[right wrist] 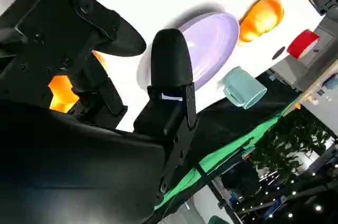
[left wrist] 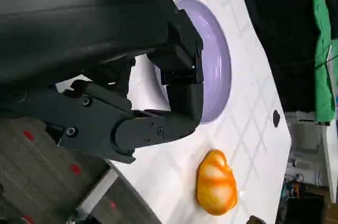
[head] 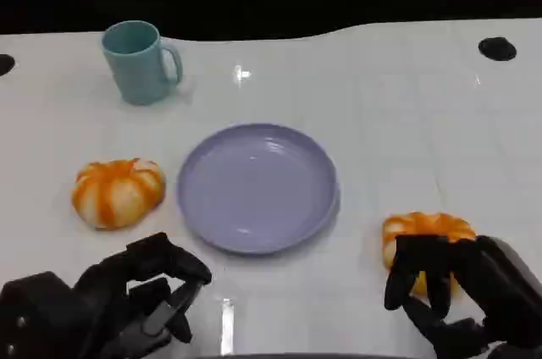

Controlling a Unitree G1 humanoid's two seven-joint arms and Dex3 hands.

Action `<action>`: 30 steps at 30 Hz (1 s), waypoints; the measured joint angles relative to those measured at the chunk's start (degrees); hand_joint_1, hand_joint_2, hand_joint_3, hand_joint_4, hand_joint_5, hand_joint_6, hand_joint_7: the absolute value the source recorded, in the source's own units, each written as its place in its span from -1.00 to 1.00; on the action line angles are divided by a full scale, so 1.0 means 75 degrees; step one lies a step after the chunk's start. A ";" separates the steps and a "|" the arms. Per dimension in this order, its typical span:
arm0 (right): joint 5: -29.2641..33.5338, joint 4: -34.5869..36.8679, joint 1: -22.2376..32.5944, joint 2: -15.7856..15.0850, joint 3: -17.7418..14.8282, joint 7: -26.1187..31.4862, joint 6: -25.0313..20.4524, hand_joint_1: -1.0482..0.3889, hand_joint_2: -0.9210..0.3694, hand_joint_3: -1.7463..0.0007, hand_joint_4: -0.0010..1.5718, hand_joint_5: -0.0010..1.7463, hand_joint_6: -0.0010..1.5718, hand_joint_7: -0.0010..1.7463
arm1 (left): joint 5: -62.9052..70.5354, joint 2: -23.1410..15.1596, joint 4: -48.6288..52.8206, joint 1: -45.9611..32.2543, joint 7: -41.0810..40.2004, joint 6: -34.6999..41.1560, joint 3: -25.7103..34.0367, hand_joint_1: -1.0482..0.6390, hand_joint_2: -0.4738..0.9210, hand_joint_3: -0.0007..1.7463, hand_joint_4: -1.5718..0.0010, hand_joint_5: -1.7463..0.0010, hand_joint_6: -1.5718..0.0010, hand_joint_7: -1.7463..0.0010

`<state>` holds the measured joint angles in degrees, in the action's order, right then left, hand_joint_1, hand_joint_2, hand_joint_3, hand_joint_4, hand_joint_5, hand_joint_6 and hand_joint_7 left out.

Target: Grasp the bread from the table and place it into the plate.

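Down at the lower left of the head view sits the left hand. Its black fingers are curled in a little, with gaps between them, and there is nothing in them. It hovers over bare white table, near the front edge.

Just above that hand lies one bread. It is round, orange with pale stripes, and it rests on the table to the left of the plate, close to it but not touching. Farther back on the left stands a teal mug, upright, with its handle pointing right.

Next comes the plate. It is round and light purple, in the middle of the table, and nothing lies in it. The left wrist view shows the plate just past the left hand's fingers.

To the right of the plate lies a second bread, orange like the first, still on the table. The right hand is at the lower right, and its dark fingers hover over the near side of this bread without touching it. The hand has not clamped onto it. The right wrist view shows a bit of orange bread tucked behind the fingers.

A small dark round spot sits at the far right corner of the table.
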<state>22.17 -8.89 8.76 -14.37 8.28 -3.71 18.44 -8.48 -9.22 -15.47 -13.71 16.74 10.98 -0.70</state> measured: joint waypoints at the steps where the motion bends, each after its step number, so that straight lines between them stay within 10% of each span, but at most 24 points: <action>1: 0.0000 0.0000 0.0000 0.0000 0.0000 0.0000 0.0000 0.36 0.07 -0.55 0.26 1.00 0.16 0.55 | 0.0000 0.0000 0.0000 0.0001 0.0000 0.0000 0.0000 -0.23 1.00 -0.46 0.15 -1.00 0.17 -0.48; 30: -0.0044 0.0144 -0.0065 0.0017 0.0000 0.0000 0.0053 0.33 0.08 -0.63 0.20 0.98 0.11 0.37 | -0.0021 -0.0001 0.0147 0.0031 0.0001 -0.0049 0.0040 -0.26 1.00 -0.48 0.15 -1.00 0.14 -0.44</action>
<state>21.84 -7.81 8.27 -14.24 8.28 -3.71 18.83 -8.63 -9.22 -14.37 -13.48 16.75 10.61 -0.40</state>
